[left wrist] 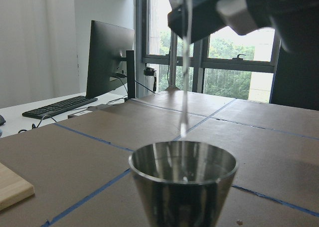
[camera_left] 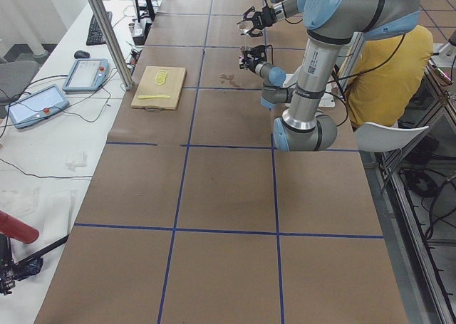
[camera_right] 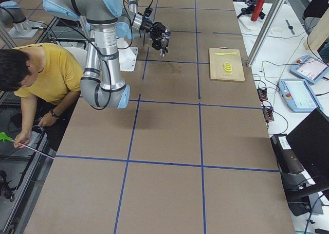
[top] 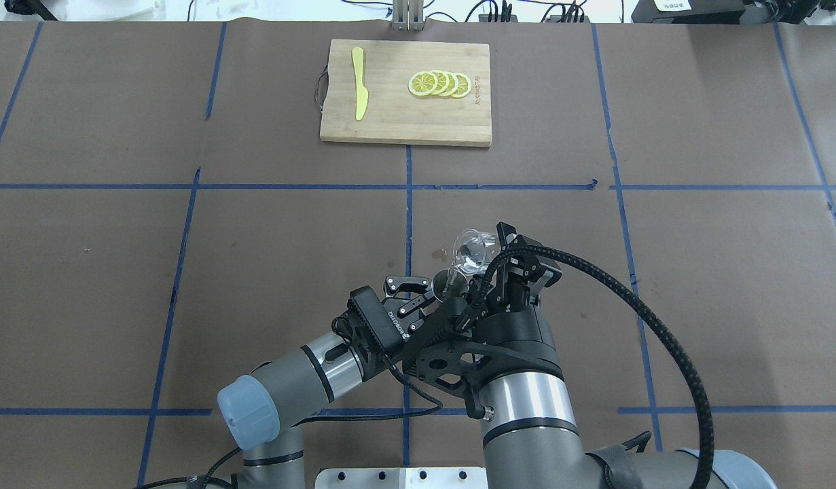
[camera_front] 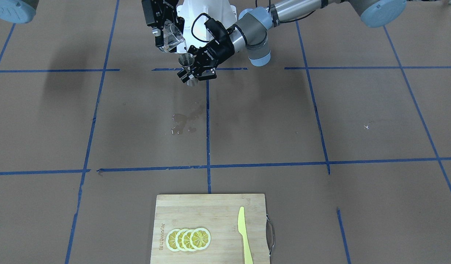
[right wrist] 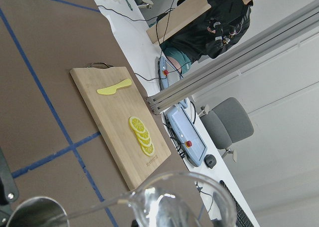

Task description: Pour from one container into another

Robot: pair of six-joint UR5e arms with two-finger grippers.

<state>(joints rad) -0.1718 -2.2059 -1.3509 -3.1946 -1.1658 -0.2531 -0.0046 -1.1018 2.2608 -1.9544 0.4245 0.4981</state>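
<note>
The clear glass measuring cup is tilted in my right gripper, which is shut on it. A thin stream of water runs from its lip into the steel jigger just below. The jigger is upright and above the table, and my left gripper is shut on its narrow waist. From overhead, the cup sits just up and right of the jigger. The left wrist view looks into the jigger's shiny upper cone. In the right wrist view the cup's rim fills the bottom edge.
A wet spill lies on the brown paper in front of the grippers. A wooden cutting board at the table's far edge carries several lemon slices and a yellow knife. A person in yellow crouches beside the robot.
</note>
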